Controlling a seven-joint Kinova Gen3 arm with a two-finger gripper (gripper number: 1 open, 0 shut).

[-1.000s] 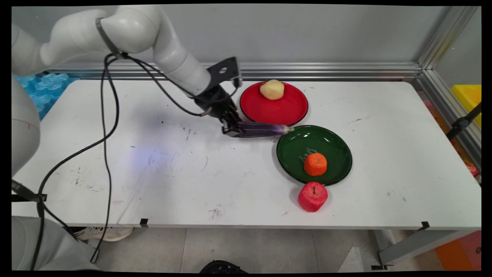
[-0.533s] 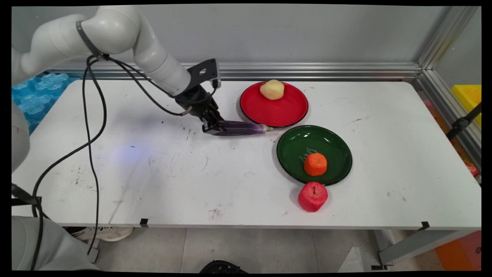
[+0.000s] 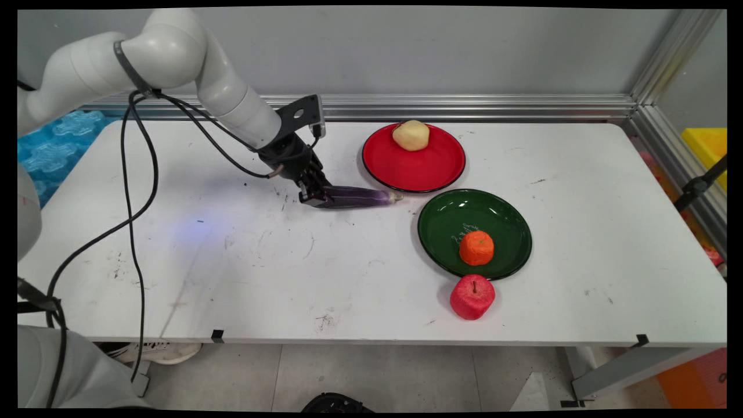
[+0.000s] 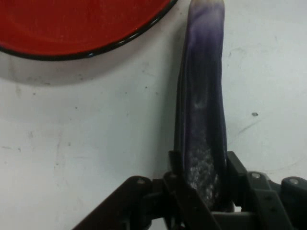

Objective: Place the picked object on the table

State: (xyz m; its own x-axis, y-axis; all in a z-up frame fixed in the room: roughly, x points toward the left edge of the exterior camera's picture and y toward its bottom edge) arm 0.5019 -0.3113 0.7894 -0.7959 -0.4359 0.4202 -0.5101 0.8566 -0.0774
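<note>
Your tool (image 3: 315, 196) is pinching the blunt end of the purple eggplant (image 3: 357, 197), one finger on each side of it, as the hand view shows plainly, where the eggplant (image 4: 201, 110) runs straight out from between the fingers (image 4: 178, 179). What has changed over the last second is where that pair sits: the eggplant's pale tip was over the rim of the green plate (image 3: 511, 223), then against the near edge of the red plate (image 3: 447, 162), and now it is still by that edge, just in front of the red plate. The arm has drawn back toward the left with the eggplant kept lengthwise, tip pointing right. You can judge it as lying low on the desk or just above it; the pictures do not settle whether it touches. Nothing else has shifted: the yellowish potato (image 3: 411, 135) sits at the back of the red plate, the orange (image 3: 476, 248) rests in the green plate, and the red apple (image 3: 472, 296) stands on the desk just beside that plate's near rim.
</note>
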